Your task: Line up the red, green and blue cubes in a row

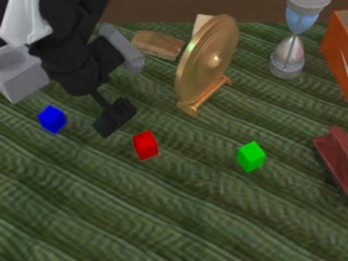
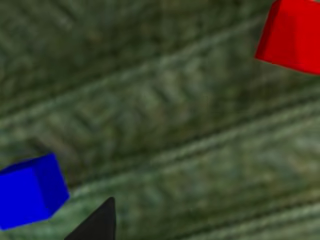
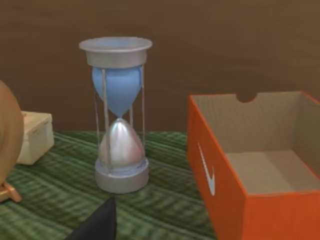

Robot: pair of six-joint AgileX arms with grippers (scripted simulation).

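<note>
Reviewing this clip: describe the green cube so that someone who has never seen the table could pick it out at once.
Start at the upright gold disc on its stand at the back of the green cloth. Nearer the camera and slightly right of it sits the green cube, alone on bare cloth. It matches the red cube and blue cube in size, but lies farthest right, away from the left gripper.

My left gripper (image 1: 114, 118) seen from above, finger gap untellable, red cube (image 2: 292, 35) and blue cube (image 2: 30, 190) cropped in my left wrist view, orange box (image 1: 336, 49) cut off at the table's right edge
</note>
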